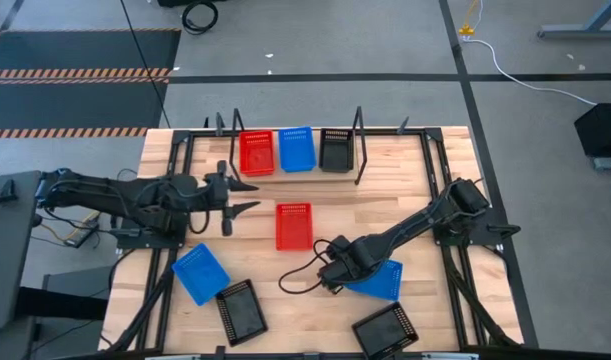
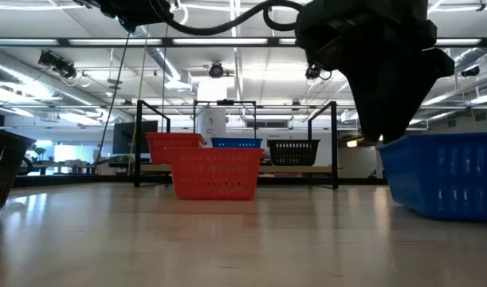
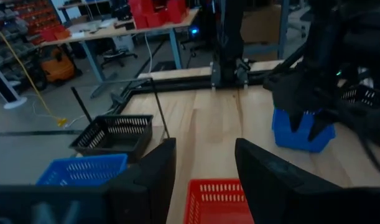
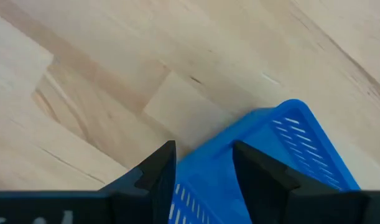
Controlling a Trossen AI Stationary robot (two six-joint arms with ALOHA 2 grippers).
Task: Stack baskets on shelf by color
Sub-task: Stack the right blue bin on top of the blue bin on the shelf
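black basket (image 1: pixel 241 310) lies low left on the bench (image 1: pixel 425 190). left gripper (image 1: pixel 247 195) hovers unclenched, empty. right gripper (image 4: pixel 202 163), fingers spread, straddles a blue basket (image 4: pixel 283 149) wall: a shallow pinch could slip or tip it short of the shelf (image 1: pixel 295 172).

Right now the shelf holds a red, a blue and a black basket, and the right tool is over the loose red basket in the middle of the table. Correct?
Not quite. The right tool is over a blue basket near the table's front right, not the red basket; the high view shows it. The shelf does hold a red, a blue and a black basket.
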